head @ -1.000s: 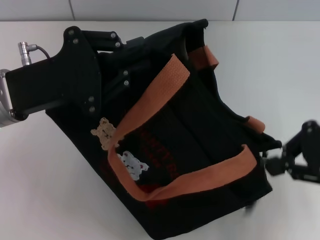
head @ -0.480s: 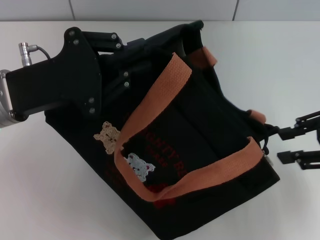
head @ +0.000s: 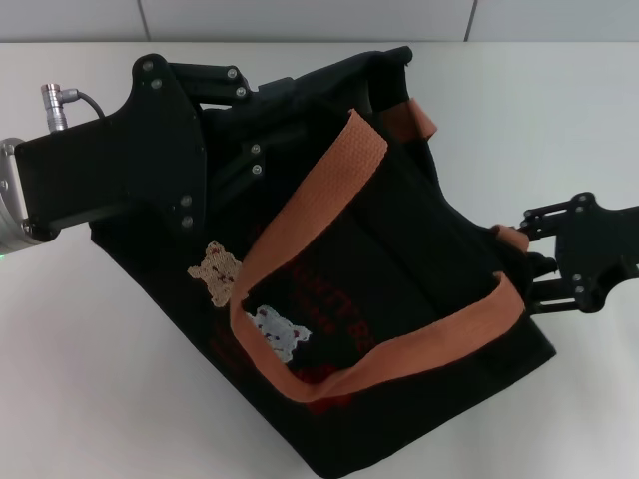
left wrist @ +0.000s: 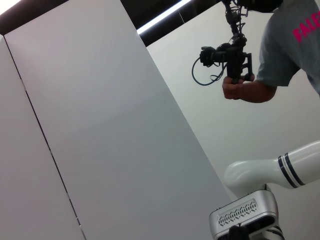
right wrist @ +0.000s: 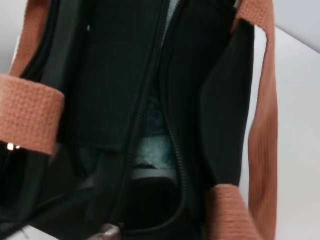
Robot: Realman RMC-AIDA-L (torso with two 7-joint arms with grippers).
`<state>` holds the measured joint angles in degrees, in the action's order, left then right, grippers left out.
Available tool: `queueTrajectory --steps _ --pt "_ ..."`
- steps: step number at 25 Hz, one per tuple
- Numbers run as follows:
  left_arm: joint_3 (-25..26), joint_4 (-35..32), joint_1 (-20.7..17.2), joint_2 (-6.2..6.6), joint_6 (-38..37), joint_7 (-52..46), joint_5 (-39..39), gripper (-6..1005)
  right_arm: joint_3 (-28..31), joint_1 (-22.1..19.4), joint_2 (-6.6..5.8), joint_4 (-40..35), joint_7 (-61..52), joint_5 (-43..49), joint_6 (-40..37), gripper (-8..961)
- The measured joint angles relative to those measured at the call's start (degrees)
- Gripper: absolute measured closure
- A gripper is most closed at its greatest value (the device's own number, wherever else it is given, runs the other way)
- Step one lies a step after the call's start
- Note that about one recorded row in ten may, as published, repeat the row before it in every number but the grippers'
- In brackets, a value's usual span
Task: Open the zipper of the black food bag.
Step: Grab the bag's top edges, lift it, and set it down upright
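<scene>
Zipper [right wrist: 175, 150]: black teeth run along the bag's top; in the right wrist view the 2 rows stand parted into a gap, with pale lining visible inside. A small dark rounded piece shows at the near end of that opening; whether it is the pull tab cannot be told.
Black food bag [head: 399, 269]: lies tilted on the white worktop [head: 100, 399], in the middle of the head view, its printed front turned up toward the camera.
Handles: 2 orange-brown straps [head: 310, 210]; 1 arches over the front face, the other shows only at the far edge and at the end near the right arm.
Patches: a tan bear [head: 216, 267] and a white bear [head: 276, 331], with red print beside them.
Left gripper [head: 300, 120]: pressed against the bag's far-left end, its big black body covering that corner; its fingers reach onto the fabric, but whether they pinch it cannot be told.
Right gripper [head: 534, 264]: at the bag's right end, touching or just beside the strap's end there; its fingers are opening, well apart, at the fabric, but what they hold, if anything, cannot be told.
Left wrist view: faces away from the bag, showing wall panels, a person [left wrist: 285, 55] holding a camera rig [left wrist: 227, 55], and another white robot arm [left wrist: 270, 172].
</scene>
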<state>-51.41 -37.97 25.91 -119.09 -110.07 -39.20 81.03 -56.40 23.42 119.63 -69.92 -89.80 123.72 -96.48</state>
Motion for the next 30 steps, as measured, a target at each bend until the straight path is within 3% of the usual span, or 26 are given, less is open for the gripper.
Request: queueTrajectory --steps 5,8,13,23,30 --pt "0.0 0.0 -0.1 0.06 -0.2 0.0 0.0 808 -0.3 -0.9 -0.26 -3.6 -1.7 0.4 -1.2 296" --pt "0.0 0.0 -0.1 0.07 -0.3 0.0 0.0 807 -0.5 -1.2 -0.24 -3.3 -1.1 0.2 -1.4 341" --pt "-0.5 0.0 0.1 0.00 -0.2 0.0 0.0 806 -6.1 -1.2 0.12 0.5 1.8 -1.0 6.4 315" --pt "-0.4 4.3 0.0 0.16 0.3 3.5 0.0 803 -7.0 -4.3 -0.01 -0.8 3.1 -13.9 19.1 596" --pt "1.3 14.3 0.6 0.26 5.3 6.4 -0.1 801 -5.2 -3.7 -0.20 -2.5 -0.4 -14.4 25.1 740"
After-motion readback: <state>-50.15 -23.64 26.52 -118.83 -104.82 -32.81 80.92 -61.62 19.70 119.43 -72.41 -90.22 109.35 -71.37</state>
